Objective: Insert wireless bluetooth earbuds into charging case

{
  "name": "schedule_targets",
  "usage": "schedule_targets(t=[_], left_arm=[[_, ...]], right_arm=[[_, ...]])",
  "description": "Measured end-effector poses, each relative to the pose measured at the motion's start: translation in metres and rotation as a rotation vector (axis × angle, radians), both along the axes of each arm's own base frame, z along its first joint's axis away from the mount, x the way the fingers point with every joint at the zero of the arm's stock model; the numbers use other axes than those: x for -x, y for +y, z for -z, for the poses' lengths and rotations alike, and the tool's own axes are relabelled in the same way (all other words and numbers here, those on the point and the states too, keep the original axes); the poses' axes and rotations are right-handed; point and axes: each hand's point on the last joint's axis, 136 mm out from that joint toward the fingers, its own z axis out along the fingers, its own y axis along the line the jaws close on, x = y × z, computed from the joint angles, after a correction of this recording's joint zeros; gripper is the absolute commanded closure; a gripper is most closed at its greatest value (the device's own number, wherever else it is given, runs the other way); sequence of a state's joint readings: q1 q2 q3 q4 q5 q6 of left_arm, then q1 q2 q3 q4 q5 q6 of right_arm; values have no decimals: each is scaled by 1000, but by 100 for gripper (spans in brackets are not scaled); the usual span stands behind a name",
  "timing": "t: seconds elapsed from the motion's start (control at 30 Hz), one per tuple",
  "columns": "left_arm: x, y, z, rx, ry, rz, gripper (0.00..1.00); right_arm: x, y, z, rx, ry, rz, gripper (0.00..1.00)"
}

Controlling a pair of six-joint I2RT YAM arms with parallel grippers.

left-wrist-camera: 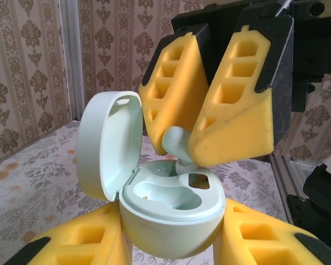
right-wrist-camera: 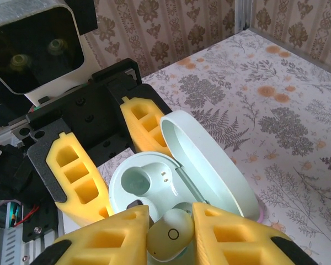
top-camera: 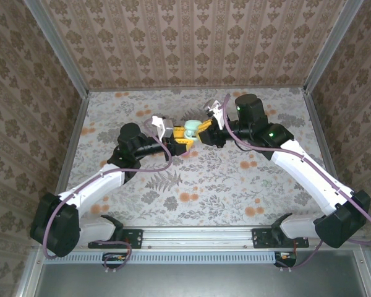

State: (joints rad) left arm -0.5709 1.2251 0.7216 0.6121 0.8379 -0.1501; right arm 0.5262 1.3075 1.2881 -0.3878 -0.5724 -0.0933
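Note:
A mint-green charging case (left-wrist-camera: 171, 221) stands upright with its lid (left-wrist-camera: 107, 143) swung open. My left gripper (left-wrist-camera: 174, 237) is shut on the case's lower body, one yellow finger (left-wrist-camera: 83, 243) on each side. From above, my right gripper (right-wrist-camera: 171, 232) is shut on a pale mint earbud (right-wrist-camera: 174, 234). The earbud (left-wrist-camera: 176, 142) hangs over the case's far pocket, its lower end reaching the pocket's rim. The other pocket (right-wrist-camera: 133, 179) is empty, with two gold contacts showing. In the top view both grippers meet over the case (top-camera: 191, 131) at the table's middle back.
The floral table (top-camera: 235, 185) spreads around both arms, with patterned walls and metal corner posts (left-wrist-camera: 71, 55) at its edges. A pink sliver (right-wrist-camera: 263, 210) shows past the lid's lower edge. The left wrist camera housing (right-wrist-camera: 33, 44) sits close behind the case.

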Motion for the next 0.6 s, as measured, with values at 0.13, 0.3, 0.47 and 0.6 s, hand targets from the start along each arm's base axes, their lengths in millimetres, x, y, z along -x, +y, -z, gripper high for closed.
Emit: schedule_targets(t=[0.13, 0.3, 0.47, 0.6], left_arm=[[-1, 0, -1, 4, 1, -4, 64], [-2, 0, -2, 7, -2, -12, 64], [-3, 1, -3, 11, -7, -19, 64], [-3, 0, -4, 14, -10, -23, 64]], right_arm=[[0, 0, 0, -2, 1, 1, 68], [0, 0, 0, -8, 10, 4, 61], [3, 1, -2, -25, 28, 4, 54], [6, 2, -8, -53, 46, 0, 47]])
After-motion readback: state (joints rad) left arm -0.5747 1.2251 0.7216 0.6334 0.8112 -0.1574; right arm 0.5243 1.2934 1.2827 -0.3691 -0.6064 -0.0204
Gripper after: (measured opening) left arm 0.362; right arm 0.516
